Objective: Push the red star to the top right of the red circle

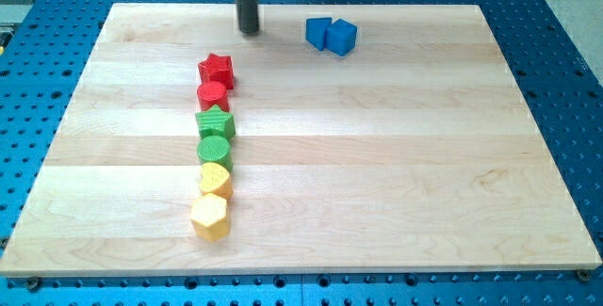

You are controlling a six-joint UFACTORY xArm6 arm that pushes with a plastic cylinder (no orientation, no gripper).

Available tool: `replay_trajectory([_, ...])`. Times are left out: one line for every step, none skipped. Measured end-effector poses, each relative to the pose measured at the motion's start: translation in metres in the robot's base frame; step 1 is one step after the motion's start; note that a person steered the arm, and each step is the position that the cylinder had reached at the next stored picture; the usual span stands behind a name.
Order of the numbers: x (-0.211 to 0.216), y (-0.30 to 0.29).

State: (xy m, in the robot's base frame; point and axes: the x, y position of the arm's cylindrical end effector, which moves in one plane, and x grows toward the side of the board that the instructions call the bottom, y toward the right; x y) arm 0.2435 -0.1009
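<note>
Your rod's tip [249,31] is moving near the view's top, touching nothing, red star [217,69] lying below-left, red circle [213,95] touching beneath.

Green star [216,121]; green circle [214,150]; two blue blocks [331,35]; yellow blocks [211,202].

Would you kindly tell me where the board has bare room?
Free: everything right of the column, below the blue blocks, and the strip along the left edge. Crowded: the column from red star and red circle downward. My tip is above the star.
</note>
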Motion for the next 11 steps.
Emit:
replay_trajectory([0.023, -0.070])
replay_trajectory([0.077, -0.077])
replay_trajectory([0.112, -0.066])
replay_trajectory([0.113, -0.040])
replay_trajectory([0.104, -0.024])
replay_trajectory([0.088, -0.016])
replay_trajectory([0.079, 0.028])
replay_trajectory([0.092, 0.062])
replay_trajectory([0.117, 0.076])
replay_trajectory([0.140, 0.076])
replay_trajectory([0.172, 0.078])
